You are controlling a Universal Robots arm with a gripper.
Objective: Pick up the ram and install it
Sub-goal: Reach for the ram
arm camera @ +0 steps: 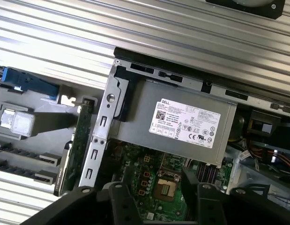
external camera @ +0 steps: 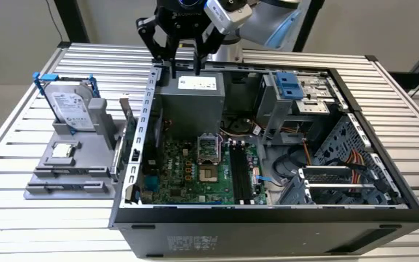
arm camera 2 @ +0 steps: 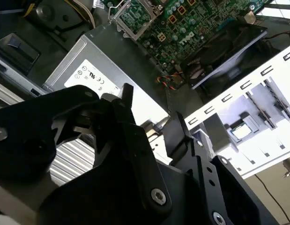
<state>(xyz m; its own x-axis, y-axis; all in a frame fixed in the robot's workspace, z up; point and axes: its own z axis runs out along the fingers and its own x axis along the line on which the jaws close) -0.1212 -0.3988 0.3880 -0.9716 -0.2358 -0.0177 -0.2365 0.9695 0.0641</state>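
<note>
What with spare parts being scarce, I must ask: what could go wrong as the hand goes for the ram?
1. The ram stands on edge close beside the case's side wall; the open, empty hand, above the power supply, might strike that wall.
2. The hard drive stands in the same grey holder; a wide approach could knock it.
</note>
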